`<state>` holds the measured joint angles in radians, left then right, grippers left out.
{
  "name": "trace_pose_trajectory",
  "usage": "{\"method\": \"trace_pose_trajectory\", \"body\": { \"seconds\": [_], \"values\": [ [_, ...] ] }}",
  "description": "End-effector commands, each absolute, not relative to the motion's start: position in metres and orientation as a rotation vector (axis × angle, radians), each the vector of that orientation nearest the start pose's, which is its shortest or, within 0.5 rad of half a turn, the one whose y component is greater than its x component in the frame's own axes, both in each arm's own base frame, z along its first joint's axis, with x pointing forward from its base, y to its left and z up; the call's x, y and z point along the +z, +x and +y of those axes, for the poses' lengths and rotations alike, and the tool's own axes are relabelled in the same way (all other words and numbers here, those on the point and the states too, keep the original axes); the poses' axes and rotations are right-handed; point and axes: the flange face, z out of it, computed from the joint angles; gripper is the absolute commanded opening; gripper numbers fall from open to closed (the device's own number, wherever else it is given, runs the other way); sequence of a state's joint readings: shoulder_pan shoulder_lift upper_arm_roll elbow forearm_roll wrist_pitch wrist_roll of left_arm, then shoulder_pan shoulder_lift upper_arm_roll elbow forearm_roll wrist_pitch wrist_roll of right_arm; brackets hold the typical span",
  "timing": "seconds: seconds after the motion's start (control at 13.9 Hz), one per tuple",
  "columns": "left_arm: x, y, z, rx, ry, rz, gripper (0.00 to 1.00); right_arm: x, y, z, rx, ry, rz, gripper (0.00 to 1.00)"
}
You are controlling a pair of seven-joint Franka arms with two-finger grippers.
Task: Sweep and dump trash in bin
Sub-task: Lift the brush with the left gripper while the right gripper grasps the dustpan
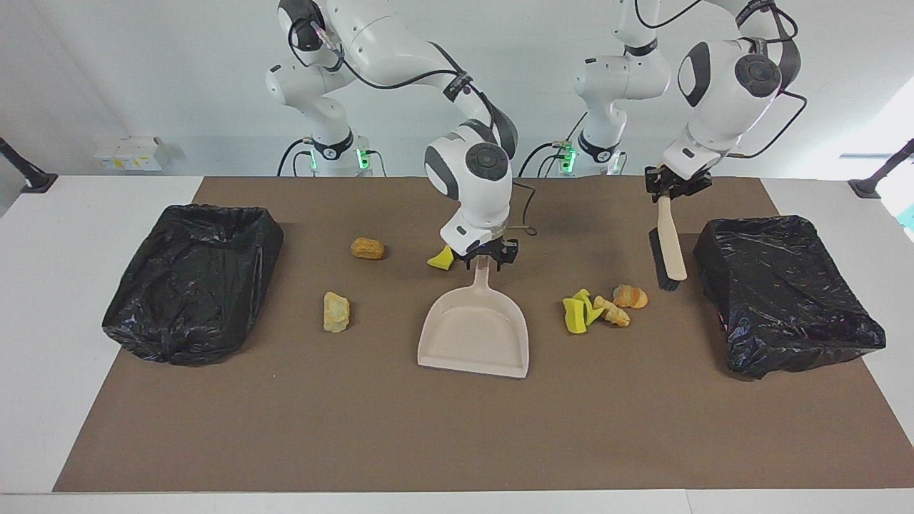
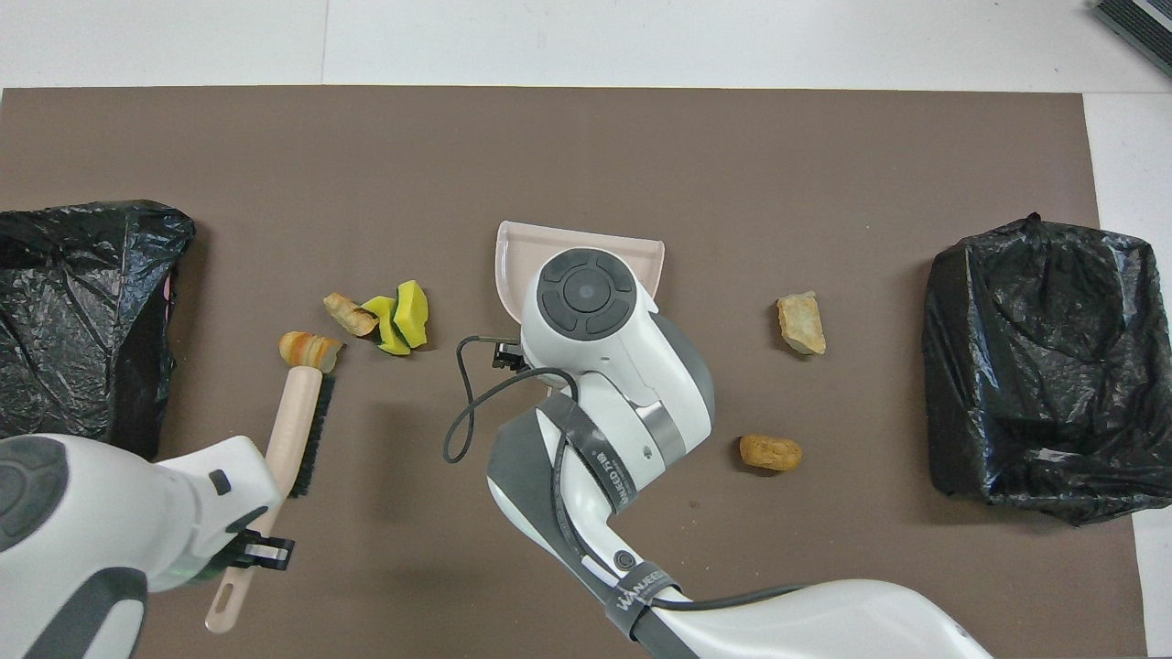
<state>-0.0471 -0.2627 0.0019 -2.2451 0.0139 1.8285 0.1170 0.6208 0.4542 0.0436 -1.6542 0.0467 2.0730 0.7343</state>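
Over the dustpan [image 1: 475, 332] handle, right pincer [image 1: 488, 258] hovers.

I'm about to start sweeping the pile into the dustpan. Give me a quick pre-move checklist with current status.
1. Brush held by left gripper: ok.
2. Right gripper at the dustpan handle: ok; firm hold: cannot tell.
3. Dustpan flat on the mat, empty: ok.
4. Pile lies between brush and dustpan: ok.
5. Dustpan mouth faces the pile: not ok; it opens away from the robots.
6. Yellow scrap, orange lump and tan lump, toward the right arm's end, gathered: not ok.
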Motion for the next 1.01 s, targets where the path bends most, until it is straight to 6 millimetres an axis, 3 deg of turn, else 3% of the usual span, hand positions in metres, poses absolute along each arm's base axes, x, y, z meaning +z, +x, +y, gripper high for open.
{"method": "trace_pose_trajectory", "body": {
  "seconds": [0.0, 0.07, 0.22, 0.36, 0.57, 0.79, 0.93],
  "values": [
    [0.457, 0.477, -0.003, 0.200, -3.107, 0.201, 0.00, 0.352, 0.525, 0.407, 0.064, -3.145, 0.093, 0.45],
    [0.453, 0.477, -0.003, 0.205, -3.107, 0.182, 0.00, 0.352, 0.525, 0.407, 0.072, -3.151, 0.092, 0.35],
    [0.423, 0.488, -0.011, 0.233, -3.098, -0.075, 0.00, 0.353, 0.524, 0.407, 0.065, -3.164, 0.079, 0.00],
    [0.413, 0.497, -0.017, 0.183, -3.082, -0.285, 0.00, 0.355, 0.524, 0.407, 0.060, -3.166, 0.042, 0.00],
    [0.392, 0.487, -0.033, 0.236, -3.064, -0.324, 0.00, 0.377, 0.526, 0.393, 0.080, -3.159, -0.250, 0.00],
    [0.381, 0.478, -0.037, 0.267, -3.054, -0.337, 0.00, 0.406, 0.545, 0.347, 0.090, -3.104, -0.579, 0.00],
    [0.369, 0.466, -0.052, 0.303, -3.048, -0.281, 0.00, 0.412, 0.557, 0.319, 0.124, -3.046, -0.816, 0.00]
  ]
}}
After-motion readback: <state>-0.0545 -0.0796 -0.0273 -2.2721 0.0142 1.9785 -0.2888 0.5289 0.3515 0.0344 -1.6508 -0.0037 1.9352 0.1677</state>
